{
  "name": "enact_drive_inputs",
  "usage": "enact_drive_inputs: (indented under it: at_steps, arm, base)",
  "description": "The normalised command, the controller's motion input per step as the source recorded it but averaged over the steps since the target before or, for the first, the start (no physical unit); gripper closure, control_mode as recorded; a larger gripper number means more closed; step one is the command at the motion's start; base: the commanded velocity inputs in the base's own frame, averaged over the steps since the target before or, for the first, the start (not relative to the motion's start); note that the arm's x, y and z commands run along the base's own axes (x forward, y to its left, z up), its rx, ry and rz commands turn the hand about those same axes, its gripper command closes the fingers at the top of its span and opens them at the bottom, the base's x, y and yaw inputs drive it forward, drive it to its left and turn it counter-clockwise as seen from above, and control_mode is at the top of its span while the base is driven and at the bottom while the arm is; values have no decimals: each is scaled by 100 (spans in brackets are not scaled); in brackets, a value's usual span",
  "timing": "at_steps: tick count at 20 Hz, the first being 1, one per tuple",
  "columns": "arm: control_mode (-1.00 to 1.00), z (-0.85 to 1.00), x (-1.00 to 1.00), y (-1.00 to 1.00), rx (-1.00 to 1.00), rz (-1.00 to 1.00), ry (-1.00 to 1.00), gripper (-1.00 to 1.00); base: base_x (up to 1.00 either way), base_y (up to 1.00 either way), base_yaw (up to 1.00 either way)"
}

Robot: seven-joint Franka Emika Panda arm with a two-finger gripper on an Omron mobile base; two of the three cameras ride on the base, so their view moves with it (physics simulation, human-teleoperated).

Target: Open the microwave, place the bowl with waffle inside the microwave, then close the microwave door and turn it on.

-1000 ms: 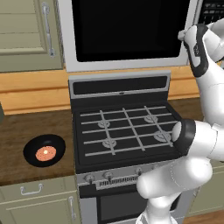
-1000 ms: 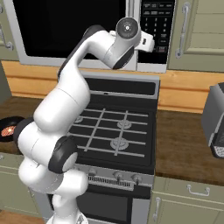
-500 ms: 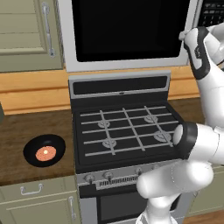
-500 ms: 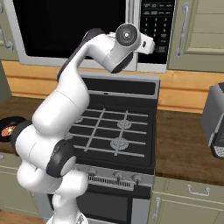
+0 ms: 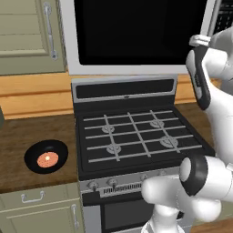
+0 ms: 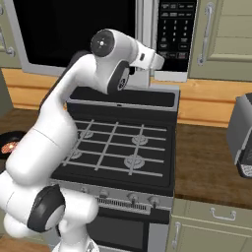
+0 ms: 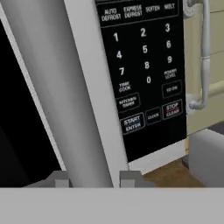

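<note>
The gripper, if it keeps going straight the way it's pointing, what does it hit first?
Most likely the microwave door's bar handle: it sits between the fingertips of the gripper, directly ahead. Whether they already touch is unclear.

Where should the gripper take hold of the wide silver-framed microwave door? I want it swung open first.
Grip the long grey tubular bar handle on the silver-framed microwave door, beside the dark keypad panel. Come straight at it from the front, one finger on each side: the bar is round, upright and stands off the door. The gripper already straddles it.
</note>
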Motion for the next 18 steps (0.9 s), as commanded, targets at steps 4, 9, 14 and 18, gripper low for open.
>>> enact_drive_inputs:
  at_steps: [4,9,14,18]
  arm:
    - [-100,-3,-100,0,0,-31,0,100]
    - [-100,-7,-100,0,0,-32,0,100]
    - [-100,-10,-100,9,0,-25,0,100]
    - [-100,-7,-100,16,0,-11,-7,100]
  base:
    - [0,0,0]
    - [0,0,0]
    - [0,0,0]
    - [0,0,0]
